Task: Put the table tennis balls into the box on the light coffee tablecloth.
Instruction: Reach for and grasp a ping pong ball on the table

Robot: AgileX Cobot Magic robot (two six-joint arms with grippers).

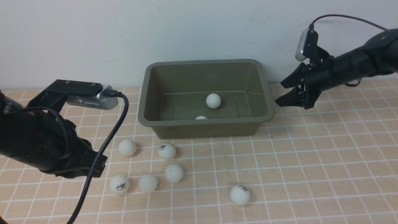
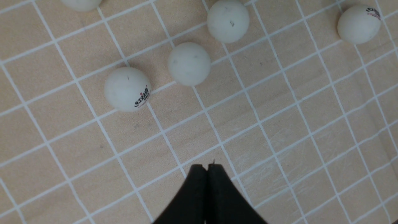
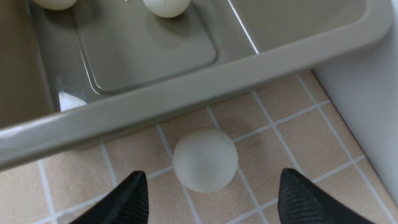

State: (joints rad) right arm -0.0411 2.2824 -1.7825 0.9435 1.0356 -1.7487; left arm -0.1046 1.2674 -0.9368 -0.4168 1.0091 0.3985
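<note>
At the box's (image 1: 202,77) three o'clock, seen from the front, the right gripper (image 1: 279,93) hung low over the light coffee tablecloth (image 1: 311,155) with its jaws spread wide and nothing between the pads. Its wrist camera showed one table tennis ball (image 3: 205,160) on the cloth between the two fingertips, just beside the box's flared rim and near the white wall (image 3: 367,93). The front camera did not show this ball. Two balls (image 1: 213,100) lay inside the box. Five more sat in a loose cluster (image 1: 167,151) at the box's seven o'clock, and a lone one (image 1: 239,195) lay at its five o'clock. The left gripper (image 2: 206,169) hovered above the cloth by that cluster, jaws pressed together and empty.

The likeliest failure was the ball slipping out of the pinch. It was light, smooth and round, so pads closing off-centre would probably squirt it forward under the overhanging rim, where the fingers could hardly follow. A reach pushed too far could also catch that rim and shove the box across the cloth. On the other side, a descent with the jaws not yet opened would likely scatter the cluster, not take a ball.
</note>
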